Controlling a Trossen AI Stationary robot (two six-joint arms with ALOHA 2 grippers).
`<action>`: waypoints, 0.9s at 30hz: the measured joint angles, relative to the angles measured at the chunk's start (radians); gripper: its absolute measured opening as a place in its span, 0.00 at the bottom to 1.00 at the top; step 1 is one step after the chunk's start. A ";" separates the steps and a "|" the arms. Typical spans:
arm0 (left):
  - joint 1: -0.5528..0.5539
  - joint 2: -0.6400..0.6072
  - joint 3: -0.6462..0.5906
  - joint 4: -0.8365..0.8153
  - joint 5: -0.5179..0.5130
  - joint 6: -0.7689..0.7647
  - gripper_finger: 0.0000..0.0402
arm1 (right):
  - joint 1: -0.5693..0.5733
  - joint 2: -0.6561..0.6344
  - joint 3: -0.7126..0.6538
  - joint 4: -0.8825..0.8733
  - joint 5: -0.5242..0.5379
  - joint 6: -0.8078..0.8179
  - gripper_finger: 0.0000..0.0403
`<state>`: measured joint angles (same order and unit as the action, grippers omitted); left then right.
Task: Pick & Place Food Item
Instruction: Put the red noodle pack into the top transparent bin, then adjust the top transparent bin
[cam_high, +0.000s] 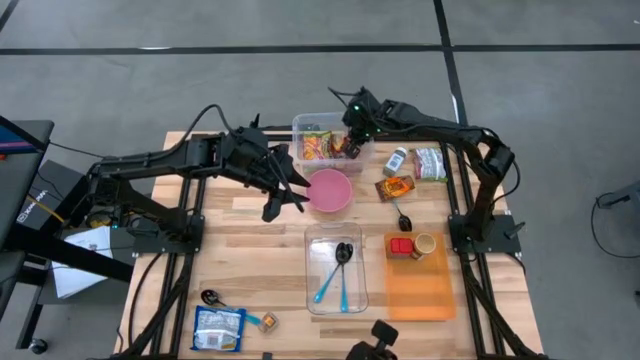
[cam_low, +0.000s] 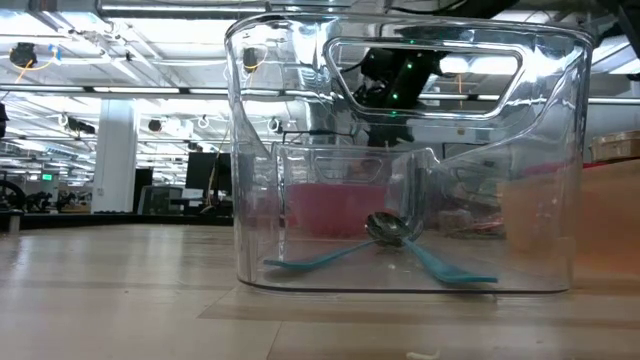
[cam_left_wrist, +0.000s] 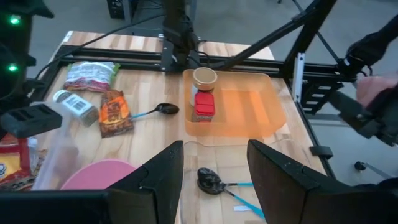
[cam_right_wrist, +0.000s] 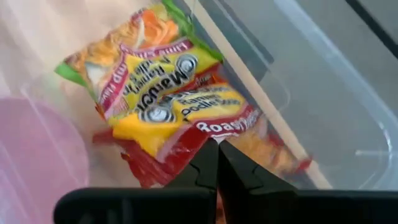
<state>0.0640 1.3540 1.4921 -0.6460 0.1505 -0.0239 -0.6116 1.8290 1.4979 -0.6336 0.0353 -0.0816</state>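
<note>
- Nearest the low camera: clear utensil bin on the counter, two teal-handled spoons crossed inside it; the high view shows the same bin near the counter's middle.
- Right claw: fingers clenched together, tips pinching the red edge of a ramen packet. The packet sits in a clear food bin at the counter's far edge, among other bright packets.
- High view: right claw is down at that food bin's right end, arm reaching in from the right.
- Left claw: fingers partly apart, nothing between them. It hovers over the counter just left of the pink bowl; in the high view the claw is beside the bowl's rim, contact cannot be told.
- Orange board on the right, carrying a red block and a small round cup, just beside each other.
- Between the food bin and the board: a small bottle, a silvery pouch, an orange packet, a dark spoon.
- Near-left corner: a blue-white packet.
</note>
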 joint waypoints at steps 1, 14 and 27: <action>-0.005 0.000 0.000 0.000 0.000 0.000 0.43 | 0.002 0.000 -0.007 -0.001 -0.001 -0.004 0.00; -0.020 0.000 0.000 0.000 -0.019 -0.003 0.43 | 0.029 -0.014 -0.051 -0.138 -0.150 0.018 0.04; -0.020 0.000 0.000 0.044 -0.030 -0.002 0.43 | -0.031 -0.218 -0.050 -0.096 -0.157 0.083 0.10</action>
<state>0.0444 1.3540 1.4921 -0.6019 0.1204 -0.0255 -0.6422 1.6113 1.4475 -0.7296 -0.1220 0.0016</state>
